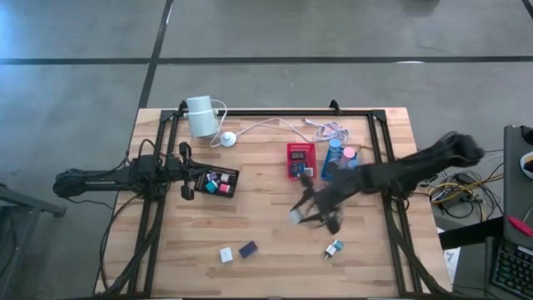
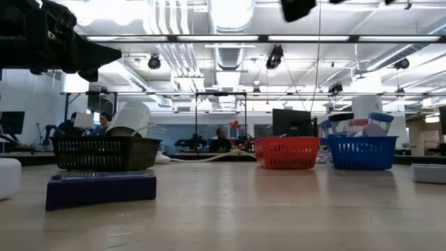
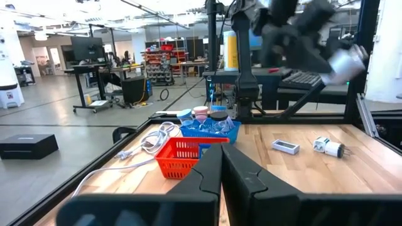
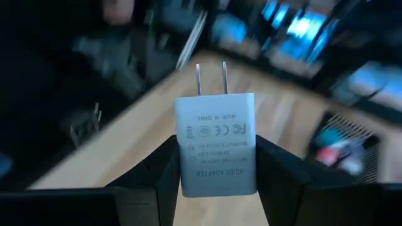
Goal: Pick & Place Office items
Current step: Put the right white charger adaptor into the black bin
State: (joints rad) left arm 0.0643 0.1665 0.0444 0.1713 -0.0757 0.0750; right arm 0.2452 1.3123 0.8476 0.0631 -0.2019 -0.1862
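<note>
A: How's the right gripper (image 4: 217, 169) doing?
B: Fingers pinch a white plug adapter (image 4: 217, 144) by its flat sides, prongs pointing away. It's in the air just in front of the red basket (image 1: 301, 158).
A: How does it handle?
B: I'd guess light, rigid, smooth plastic, so it may slip. Flat sides are the right hold, clear of the prongs.
A: Look?
B: Small boxy block, grey print on the face, two metal prongs.
A: Left gripper (image 3: 221, 164)?
B: Fingers pressed together, empty, beside the black basket (image 1: 216, 182), well away from the red basket.
</note>
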